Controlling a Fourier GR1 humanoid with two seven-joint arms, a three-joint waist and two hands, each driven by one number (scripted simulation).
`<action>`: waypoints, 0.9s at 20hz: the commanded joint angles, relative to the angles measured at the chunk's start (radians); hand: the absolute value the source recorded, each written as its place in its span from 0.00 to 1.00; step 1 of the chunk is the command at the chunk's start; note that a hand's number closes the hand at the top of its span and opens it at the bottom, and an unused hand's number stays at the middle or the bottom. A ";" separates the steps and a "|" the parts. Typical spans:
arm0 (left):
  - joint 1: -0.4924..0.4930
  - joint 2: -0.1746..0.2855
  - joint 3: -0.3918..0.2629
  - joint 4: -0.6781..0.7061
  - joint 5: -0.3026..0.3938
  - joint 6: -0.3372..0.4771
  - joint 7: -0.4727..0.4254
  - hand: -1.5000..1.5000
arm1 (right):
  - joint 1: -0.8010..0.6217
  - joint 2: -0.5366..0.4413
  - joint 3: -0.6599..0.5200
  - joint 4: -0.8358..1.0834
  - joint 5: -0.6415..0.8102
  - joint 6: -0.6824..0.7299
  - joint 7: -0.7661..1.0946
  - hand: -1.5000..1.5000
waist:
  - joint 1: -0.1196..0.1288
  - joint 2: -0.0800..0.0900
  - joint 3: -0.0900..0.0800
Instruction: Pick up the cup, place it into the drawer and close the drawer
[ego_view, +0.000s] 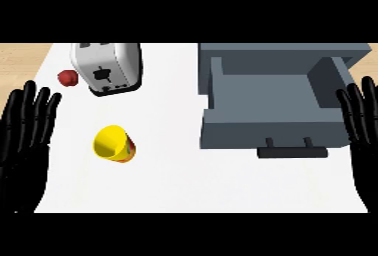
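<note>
A yellow cup (114, 144) with a red and orange band lies tipped on the white counter (184, 185), left of centre, its mouth facing the viewer. The grey drawer (275, 132) stands pulled open at the right, its inside bare and a dark handle (292, 151) on its front. My left hand (25, 135) rests open at the left edge, fingers up, apart from the cup. My right hand (362, 130) rests open at the right edge, beside the drawer's right wall.
A white toaster (108, 66) stands at the back left. A small red object (69, 77) sits just left of it. The grey cabinet body (284, 57) holding the drawer fills the back right.
</note>
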 joint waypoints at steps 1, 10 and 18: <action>-0.037 -0.018 -0.005 -0.026 -0.020 0.030 0.057 0.00 | -0.011 -0.023 -0.034 0.004 -0.023 0.021 0.034 0.00 | 0.013 -0.013 0.018; -0.150 -0.105 -0.088 0.200 0.016 0.227 0.051 0.00 | 0.025 0.039 0.055 -0.076 -0.106 0.036 0.161 0.00 | 0.001 -0.013 0.017; -0.156 -0.107 -0.127 0.224 0.018 0.271 0.022 0.00 | -0.093 0.030 -0.019 0.077 -0.124 0.051 0.116 0.00 | 0.013 -0.013 0.018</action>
